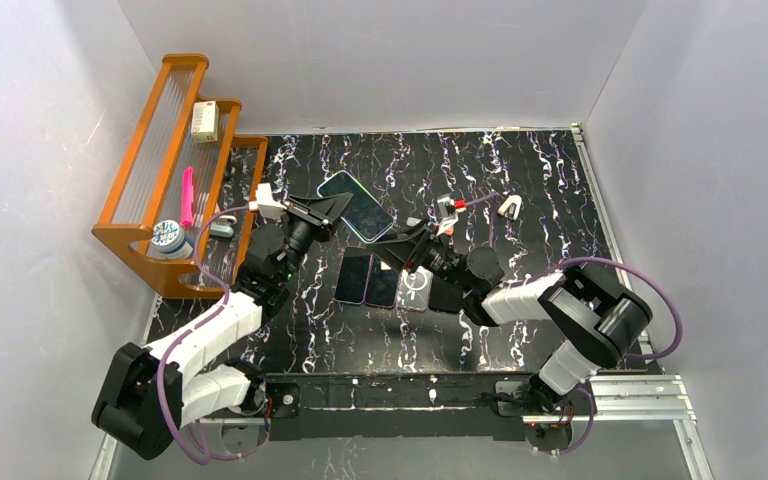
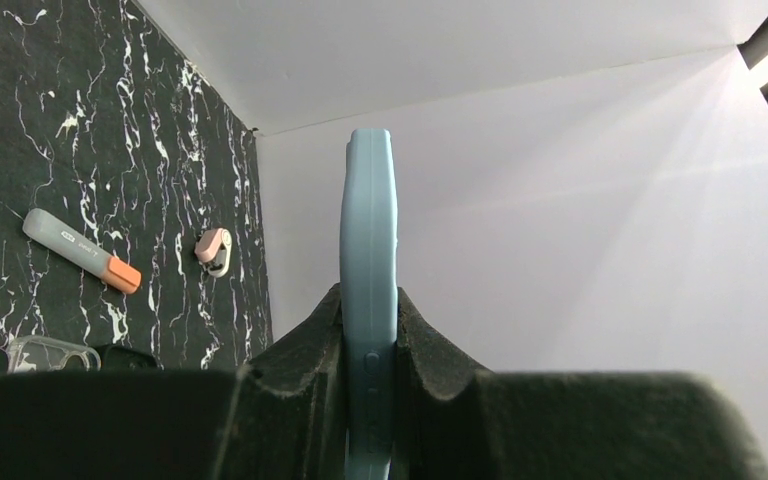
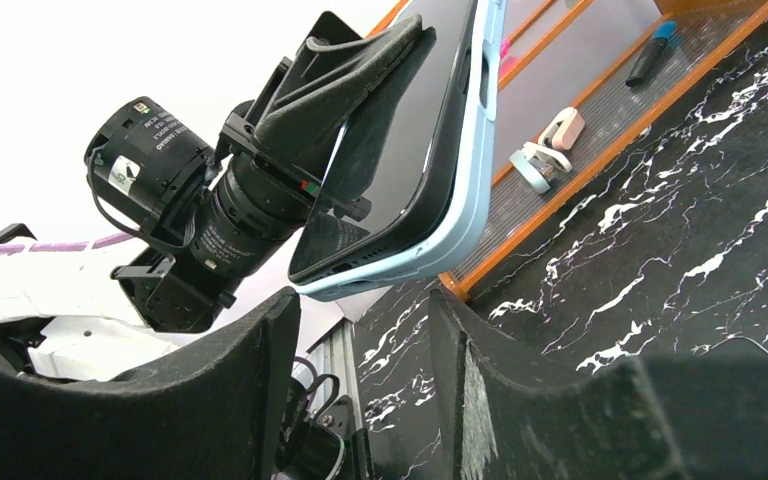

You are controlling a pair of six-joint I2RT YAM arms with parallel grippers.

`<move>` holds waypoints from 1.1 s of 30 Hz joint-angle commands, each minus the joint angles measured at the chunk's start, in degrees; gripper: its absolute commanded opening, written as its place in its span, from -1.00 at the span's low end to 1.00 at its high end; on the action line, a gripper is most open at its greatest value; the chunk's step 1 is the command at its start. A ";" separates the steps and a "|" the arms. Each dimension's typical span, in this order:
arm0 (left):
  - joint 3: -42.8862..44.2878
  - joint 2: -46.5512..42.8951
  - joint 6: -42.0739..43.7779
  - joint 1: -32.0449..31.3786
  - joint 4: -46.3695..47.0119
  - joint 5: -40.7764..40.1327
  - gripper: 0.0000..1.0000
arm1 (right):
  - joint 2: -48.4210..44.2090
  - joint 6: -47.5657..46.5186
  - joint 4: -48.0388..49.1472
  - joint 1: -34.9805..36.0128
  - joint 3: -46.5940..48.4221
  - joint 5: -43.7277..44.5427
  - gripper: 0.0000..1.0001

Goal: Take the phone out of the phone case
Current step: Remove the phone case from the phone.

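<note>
White walls close in a black tabletop point(image 1: 520, 170) veined with white like marble. At the far left stands an orange stepped rack point(image 1: 150, 130) with clear ribbed shelf floors. It holds a pink marker point(image 1: 187, 195), a small white box point(image 1: 203, 121) and a round blue-patterned roll point(image 1: 168, 237). The right wrist view adds a dark pen with a blue cap point(image 3: 650, 55) lying in it.

The left gripper point(image 2: 368, 310) is clamped tight on the phone point(image 1: 355, 205), holding it raised off the table, left of centre. One rough black pad presses the glossy dark screen and the other the back. The phone's lower end sticks partly out of its phone case point(image 2: 368, 250), smooth pale blue with rounded corners and raised side buttons.

The right gripper point(image 3: 360, 310) has its jaws parted about halfway and grips nothing. The phone's lower end hangs just beyond the gap; whether it touches, I cannot tell.

Flat on the table near the middle lie two dark phones point(image 1: 368, 279) side by side, with a clear case point(image 1: 418, 288) just right of them. Farther right are a grey highlighter with an orange cap point(image 2: 80, 250) and a small pink clip-like item point(image 2: 213, 250).
</note>
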 commanded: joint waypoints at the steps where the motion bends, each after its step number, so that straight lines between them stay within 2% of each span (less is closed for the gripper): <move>1: 0.30 -1.41 -1.01 -0.21 5.32 0.37 -1.00 | 1.58 -0.16 11.52 0.26 2.09 -0.57 0.13; 9: 0.07 -1.46 -0.44 -0.25 5.50 1.45 -1.00 | 2.33 0.99 13.99 0.26 1.65 1.06 0.03; 23: -0.81 -1.99 0.21 -0.29 5.50 1.21 -1.00 | 1.72 1.37 18.28 0.26 1.72 -3.01 0.19; 33: -1.13 -1.90 0.00 -0.28 5.46 1.45 -1.00 | 1.08 1.03 18.81 0.26 1.42 -2.76 0.15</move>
